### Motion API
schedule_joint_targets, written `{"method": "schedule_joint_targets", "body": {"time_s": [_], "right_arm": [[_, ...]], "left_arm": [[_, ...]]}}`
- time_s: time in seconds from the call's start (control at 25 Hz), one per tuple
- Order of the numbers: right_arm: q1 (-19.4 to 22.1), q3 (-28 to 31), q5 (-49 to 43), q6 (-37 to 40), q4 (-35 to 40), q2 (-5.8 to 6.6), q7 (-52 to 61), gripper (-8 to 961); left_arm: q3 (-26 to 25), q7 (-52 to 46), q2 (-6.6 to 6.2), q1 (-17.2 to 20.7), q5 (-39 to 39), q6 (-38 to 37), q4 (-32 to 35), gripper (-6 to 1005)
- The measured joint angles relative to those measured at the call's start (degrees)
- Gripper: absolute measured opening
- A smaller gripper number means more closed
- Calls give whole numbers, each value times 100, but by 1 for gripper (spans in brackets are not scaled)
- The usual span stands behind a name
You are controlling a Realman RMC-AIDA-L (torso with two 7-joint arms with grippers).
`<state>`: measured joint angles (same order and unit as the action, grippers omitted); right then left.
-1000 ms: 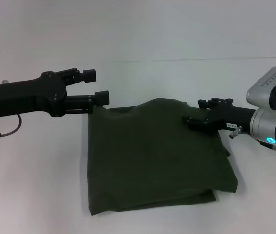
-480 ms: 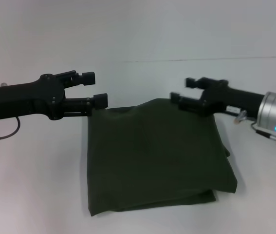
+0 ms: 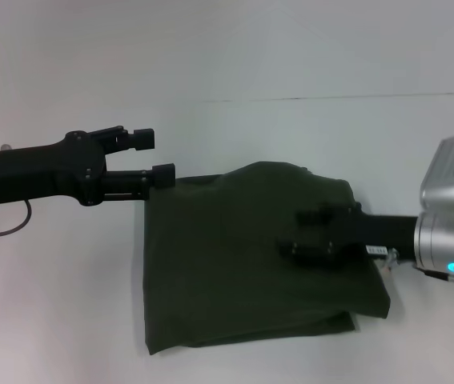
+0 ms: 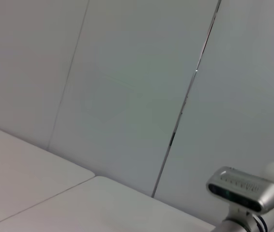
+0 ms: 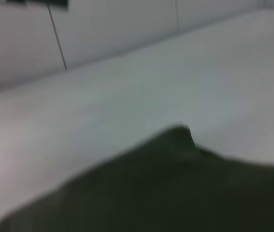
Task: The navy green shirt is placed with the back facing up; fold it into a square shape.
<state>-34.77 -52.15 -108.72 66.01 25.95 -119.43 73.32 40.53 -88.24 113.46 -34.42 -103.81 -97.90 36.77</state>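
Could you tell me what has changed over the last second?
The right gripper lifted off the navy green shirt at its far right corner, then swung down and inward over its middle, open. The left gripper drifted slightly outward, still open by the far left corner. The shirt stayed folded.

The navy green shirt (image 3: 243, 256) lies folded into a rough square, plain side up, under the right gripper (image 3: 311, 232) and just beside the left gripper (image 3: 153, 154).

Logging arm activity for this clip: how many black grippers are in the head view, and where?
2. The left gripper, open, is at the far left corner of the folded dark olive-green cotton shirt. The right gripper, open, is over the shirt's right half.
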Motion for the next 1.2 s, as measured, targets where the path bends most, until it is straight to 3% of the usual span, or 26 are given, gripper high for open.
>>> {"method": "schedule_joint_targets", "body": {"time_s": [0.32, 0.64, 0.92, 1.2], "right_arm": [[81, -4, -338, -321, -96, -17, -204, 732], [163, 762, 627, 494, 205, 46, -372, 731], [-130, 833, 706, -1109, -34, -41, -601, 733], [-391, 410, 722, -2304, -388, -81, -788, 731]], "left_arm": [[-29, -66, 0, -12, 0, 9, 9, 936], [-44, -134, 0, -56, 1, 18, 15, 937], [-46, -146, 12, -75, 19, 25, 15, 936], [-55, -147, 37, -62, 50, 26, 15, 936]]}}
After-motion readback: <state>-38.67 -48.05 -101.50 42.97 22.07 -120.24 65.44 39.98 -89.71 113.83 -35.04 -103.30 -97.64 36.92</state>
